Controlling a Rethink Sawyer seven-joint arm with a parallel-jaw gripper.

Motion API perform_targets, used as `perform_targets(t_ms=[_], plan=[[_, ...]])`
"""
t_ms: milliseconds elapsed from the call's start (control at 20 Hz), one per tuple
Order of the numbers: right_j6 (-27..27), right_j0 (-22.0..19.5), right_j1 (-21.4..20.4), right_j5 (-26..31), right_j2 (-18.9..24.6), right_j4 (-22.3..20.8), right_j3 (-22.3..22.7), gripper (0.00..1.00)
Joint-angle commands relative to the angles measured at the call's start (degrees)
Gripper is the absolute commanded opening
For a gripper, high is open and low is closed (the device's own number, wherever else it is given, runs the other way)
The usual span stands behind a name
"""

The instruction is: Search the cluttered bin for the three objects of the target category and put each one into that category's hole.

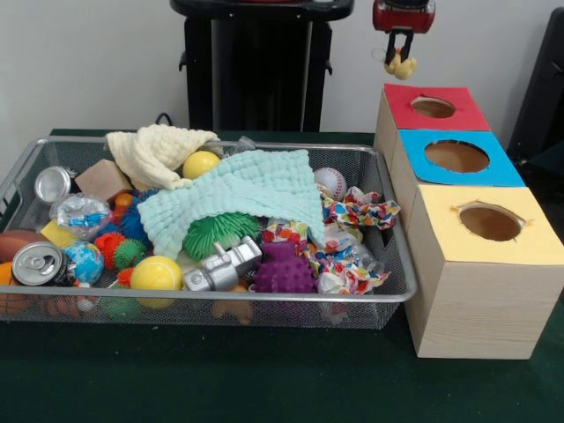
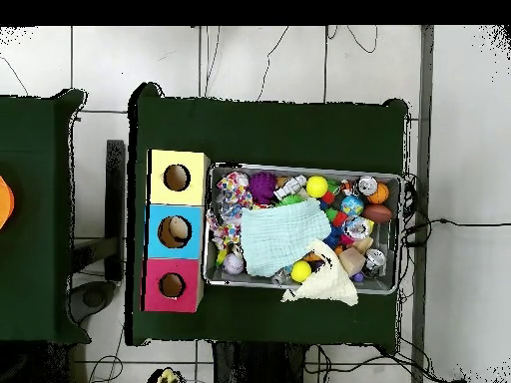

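Observation:
My gripper (image 1: pixel 401 53) hangs at the top right of the front view, shut on a small yellow-tan soft toy (image 1: pixel 404 67). It is behind the red-topped box, whose round hole (image 1: pixel 433 107) is open. In the overhead view the gripper (image 2: pixel 165 377) shows near the robot's base, short of the red hole (image 2: pixel 172 285). The wire mesh bin (image 1: pixel 388 295) is full of clutter and also shows in the overhead view (image 2: pixel 299 168). A tan-orange shape (image 1: pixel 232 308) lies behind the bin's front mesh; I cannot tell what it is.
Blue-topped (image 1: pixel 456 156) and yellow-topped (image 1: pixel 490 222) holes follow the red one. In the bin lie a mint cloth (image 1: pixel 238 198), a cream cloth (image 1: pixel 154 150), a silver toy robot (image 1: pixel 220 267), a purple spiky ball (image 1: pixel 284 269), cans, balls and a baseball (image 1: pixel 330 182).

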Motion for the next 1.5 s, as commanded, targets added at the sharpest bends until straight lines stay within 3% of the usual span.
perform_targets(t_ms=[50, 350, 450, 500, 650, 750, 850, 950, 1000, 1250, 1350, 1450, 1500], plan=[[18.3, 1.7, -1.0, 2.9, 2.8, 9.0, -11.2, 0.00], [20.8, 4.1, 0.3, 3.0, 2.8, 13.1, -13.3, 0.00], [20.2, 6.3, -0.7, 5.4, 1.3, 16.4, -13.9, 0.00], [17.5, 9.2, -1.9, 9.1, -1.7, 19.9, -14.7, 0.00], [11.8, 14.3, -3.5, 18.2, -8.2, 23.6, -17.7, 0.00], [10.4, 16.5, -4.0, 23.3, -11.8, 23.2, -19.9, 0.00], [11.6, 16.7, -4.5, 25.3, -12.4, 22.0, -20.7, 0.00], [13.7, 15.1, -4.8, 24.8, -10.5, 20.8, -20.6, 0.00], [15.8, 11.5, -5.1, 22.2, -6.1, 19.6, -19.4, 0.00], [18.9, 9.7, -3.6, 19.4, -2.9, 19.3, -20.2, 0.00], [19.4, 11.9, -3.5, 21.2, -4.8, 21.3, -21.4, 0.00], [17.6, 17.6, -3.3, 27.4, -12.3, 22.4, -24.8, 0.00], [16.9, 18.2, -3.9, 29.5, -13.9, 21.7, -25.7, 0.00]])
